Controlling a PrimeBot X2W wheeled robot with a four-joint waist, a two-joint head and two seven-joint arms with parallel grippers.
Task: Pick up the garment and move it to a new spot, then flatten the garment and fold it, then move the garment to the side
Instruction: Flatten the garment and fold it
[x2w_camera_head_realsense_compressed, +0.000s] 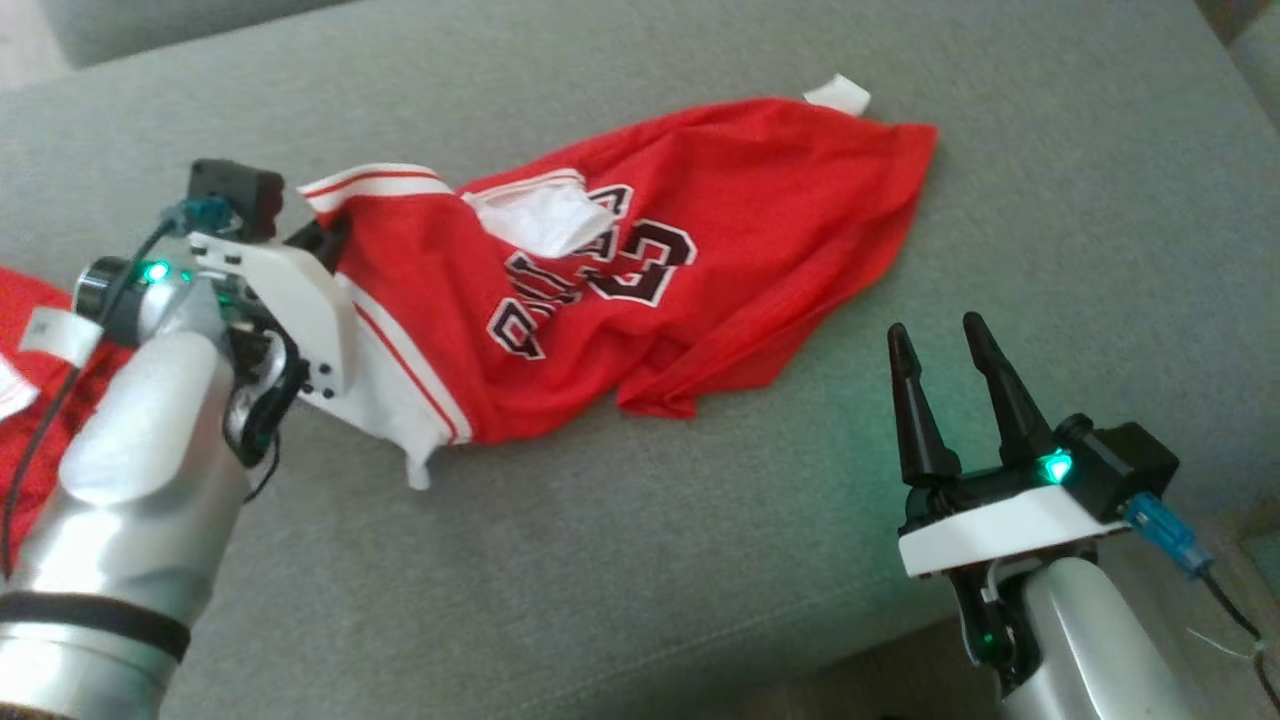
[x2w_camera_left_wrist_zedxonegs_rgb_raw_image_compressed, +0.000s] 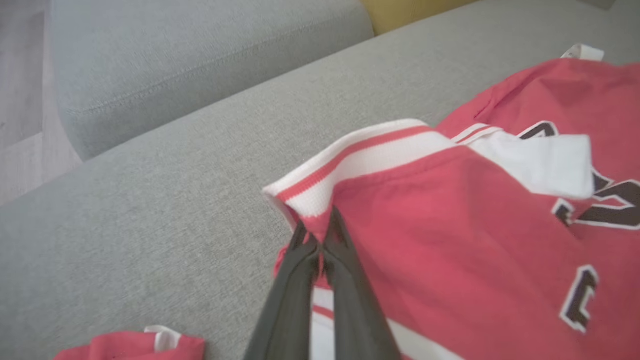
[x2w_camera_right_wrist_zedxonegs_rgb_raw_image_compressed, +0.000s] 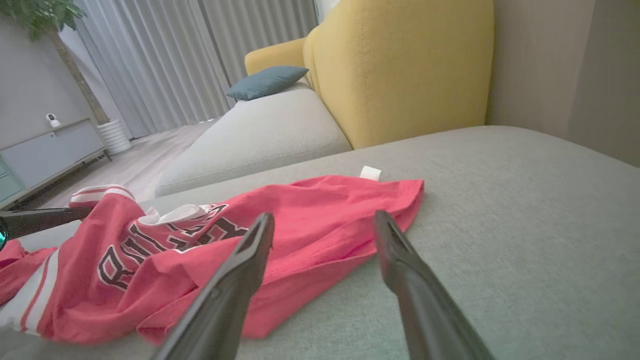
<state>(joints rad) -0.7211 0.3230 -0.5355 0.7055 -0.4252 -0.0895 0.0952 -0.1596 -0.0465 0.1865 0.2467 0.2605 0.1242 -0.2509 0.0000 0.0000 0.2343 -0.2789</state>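
Note:
The garment (x2w_camera_head_realsense_compressed: 740, 270) is a red jersey with white-and-red striped trim and black lettering, lying crumpled across the grey cushion (x2w_camera_head_realsense_compressed: 700, 560). My left gripper (x2w_camera_head_realsense_compressed: 322, 240) is at its left end, shut on the striped trim. The left wrist view shows this gripper (x2w_camera_left_wrist_zedxonegs_rgb_raw_image_compressed: 320, 234) pinching the trim's corner, with the garment (x2w_camera_left_wrist_zedxonegs_rgb_raw_image_compressed: 450, 225) lifted a little there. My right gripper (x2w_camera_head_realsense_compressed: 937, 340) stands open near the cushion's front right, apart from the cloth. In the right wrist view, this gripper (x2w_camera_right_wrist_zedxonegs_rgb_raw_image_compressed: 322, 225) points at the garment (x2w_camera_right_wrist_zedxonegs_rgb_raw_image_compressed: 310, 205) from in front of its lower hem, holding nothing.
Another red cloth (x2w_camera_head_realsense_compressed: 30, 420) lies at the far left, also low in the left wrist view (x2w_camera_left_wrist_zedxonegs_rgb_raw_image_compressed: 130, 346). A second grey cushion (x2w_camera_right_wrist_zedxonegs_rgb_raw_image_compressed: 260, 135), a yellow armchair (x2w_camera_right_wrist_zedxonegs_rgb_raw_image_compressed: 400, 65) and a teal pillow (x2w_camera_right_wrist_zedxonegs_rgb_raw_image_compressed: 267, 80) stand behind. Bare cushion (x2w_camera_right_wrist_zedxonegs_rgb_raw_image_compressed: 525, 225) spreads right of the garment.

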